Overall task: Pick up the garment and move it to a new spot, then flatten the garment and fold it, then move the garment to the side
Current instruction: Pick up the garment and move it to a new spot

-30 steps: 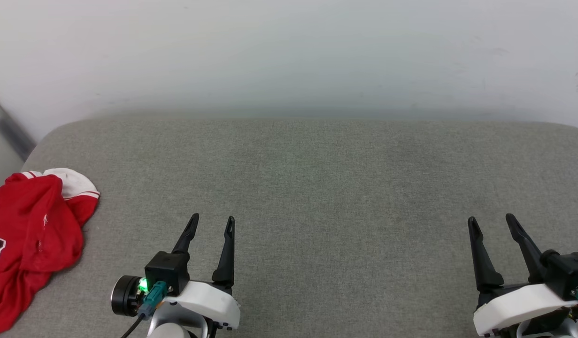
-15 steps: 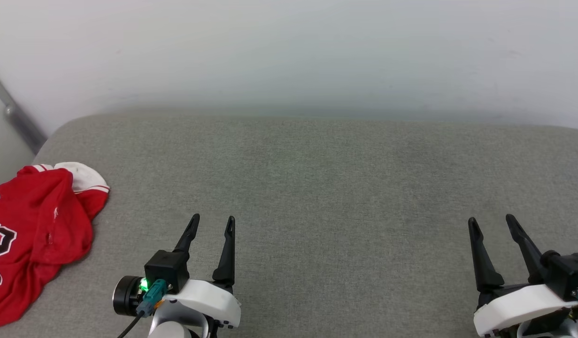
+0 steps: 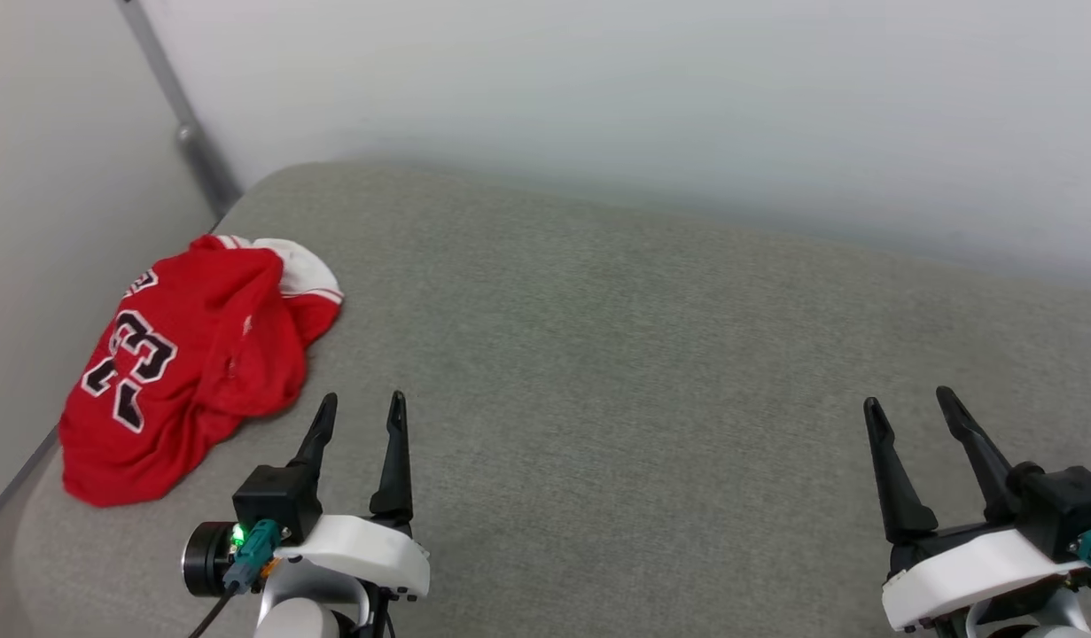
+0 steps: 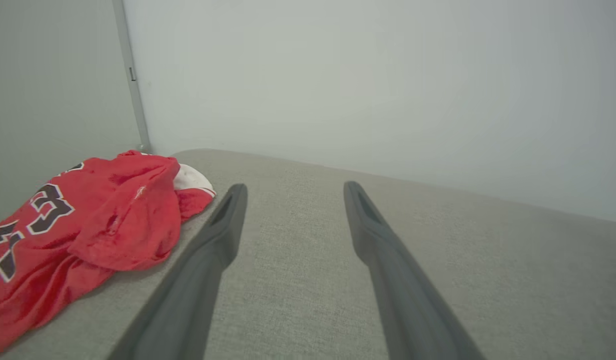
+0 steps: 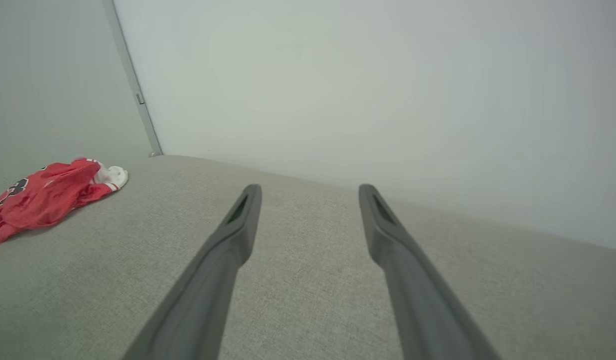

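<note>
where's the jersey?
Head view: the jersey lies crumpled at the left end of the grey cushion, by the wall corner, left of the left end effector.

text: "23" | black, white-outlined | on: red garment

The garment is soft matt red cloth, the tabletop is covered in coarse grey woven fabric, and the left claw looks like smooth matt dark plastic.
</note>
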Controlling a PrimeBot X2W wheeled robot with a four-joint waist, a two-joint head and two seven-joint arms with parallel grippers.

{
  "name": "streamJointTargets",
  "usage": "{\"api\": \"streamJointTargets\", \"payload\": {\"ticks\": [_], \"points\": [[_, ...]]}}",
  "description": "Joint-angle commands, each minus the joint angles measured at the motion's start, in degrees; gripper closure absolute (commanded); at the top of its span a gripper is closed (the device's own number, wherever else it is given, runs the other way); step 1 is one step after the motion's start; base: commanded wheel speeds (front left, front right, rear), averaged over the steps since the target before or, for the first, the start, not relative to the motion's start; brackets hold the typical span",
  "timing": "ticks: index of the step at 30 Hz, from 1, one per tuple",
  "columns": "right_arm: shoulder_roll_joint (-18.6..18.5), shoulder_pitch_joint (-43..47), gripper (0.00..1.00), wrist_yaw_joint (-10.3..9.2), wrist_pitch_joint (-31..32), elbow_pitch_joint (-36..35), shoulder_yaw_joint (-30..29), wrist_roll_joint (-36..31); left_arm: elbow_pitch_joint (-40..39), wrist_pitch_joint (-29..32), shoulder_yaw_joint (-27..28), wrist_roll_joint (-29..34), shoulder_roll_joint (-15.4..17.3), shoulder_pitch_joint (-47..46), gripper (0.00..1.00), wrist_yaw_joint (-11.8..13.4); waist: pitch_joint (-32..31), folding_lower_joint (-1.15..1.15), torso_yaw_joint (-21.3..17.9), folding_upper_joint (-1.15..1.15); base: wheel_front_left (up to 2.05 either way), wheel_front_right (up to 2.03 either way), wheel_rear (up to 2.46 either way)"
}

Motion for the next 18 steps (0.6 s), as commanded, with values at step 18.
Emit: {"api": "streamJointTargets", "payload": {"ticks": [18], "points": [[-2.7, -2.0, 0.00, -0.02, 2.8, -4.2, 3.8, 0.2, -2.6, -0.1, 4.6, 0.0, 0.0, 0.4, 0.00, 1.1, 2.7, 0.00, 14.7, 0.00, 0.00, 0.00, 0.00]]}}
